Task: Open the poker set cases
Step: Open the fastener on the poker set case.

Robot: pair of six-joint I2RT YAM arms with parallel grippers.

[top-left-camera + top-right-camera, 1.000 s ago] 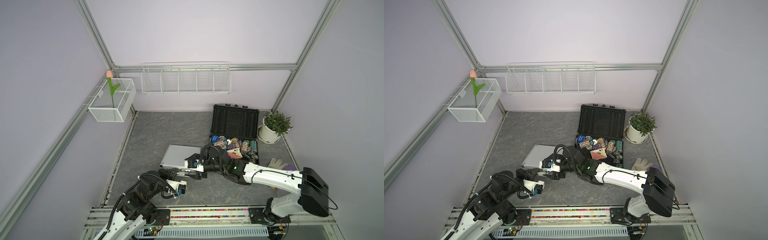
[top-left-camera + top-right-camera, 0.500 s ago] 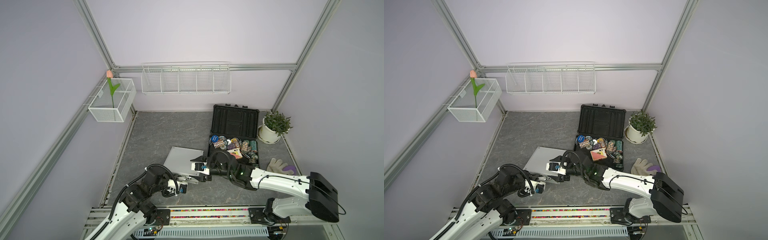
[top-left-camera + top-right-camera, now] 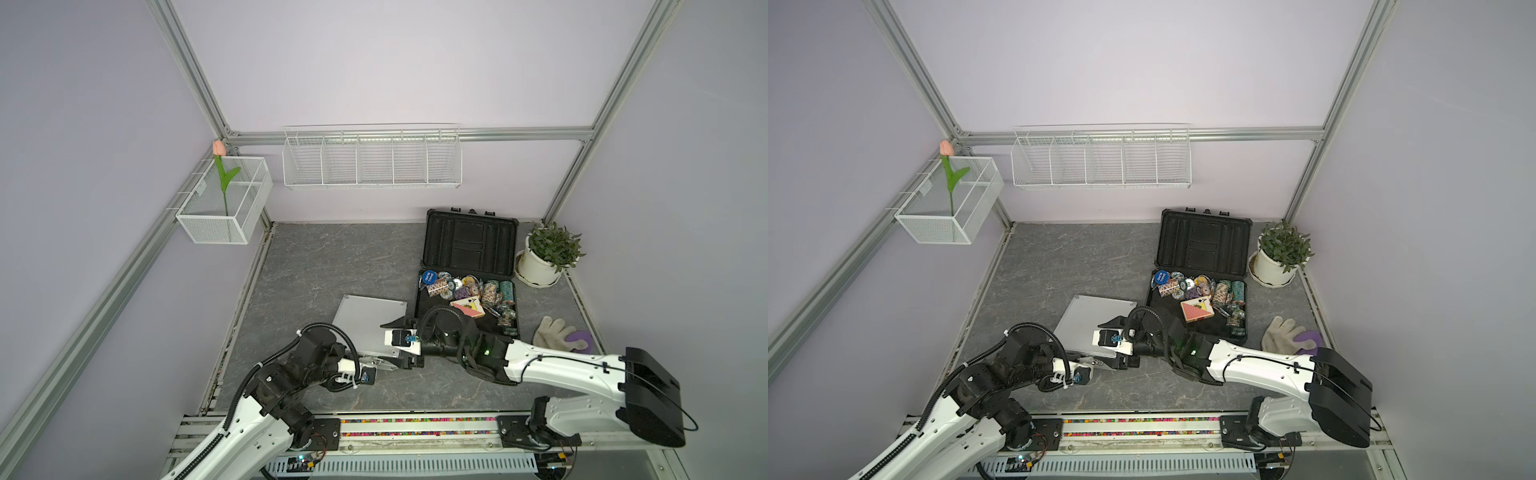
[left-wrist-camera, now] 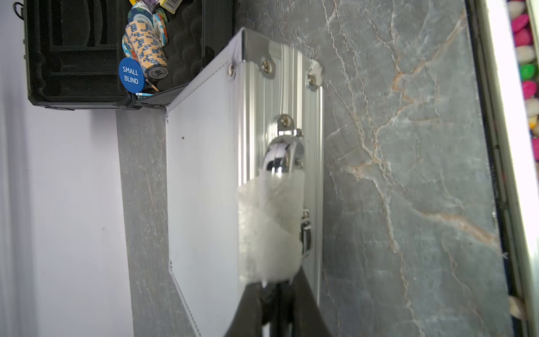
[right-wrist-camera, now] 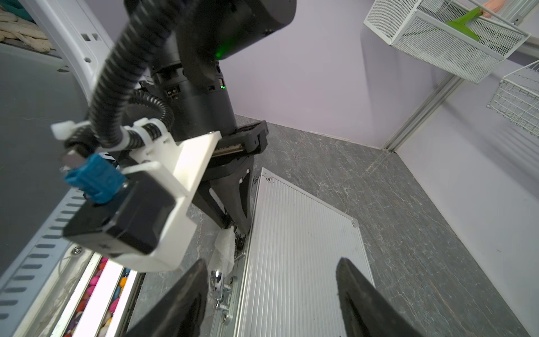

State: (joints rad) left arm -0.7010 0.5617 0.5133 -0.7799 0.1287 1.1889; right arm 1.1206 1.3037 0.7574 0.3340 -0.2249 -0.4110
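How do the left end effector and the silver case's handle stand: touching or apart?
Touching. Left wrist view: left end effector clamps the silver case's taped handle.

Top views high, facing down — wrist views close, sharing silver case (image 4: 204,189).

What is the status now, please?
Left end effector shut on handle; right end effector open over silver case, closed. Black case open beside it.

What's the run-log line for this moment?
black case: open | silver case: closed | left gripper: shut on handle | right gripper: open above lid
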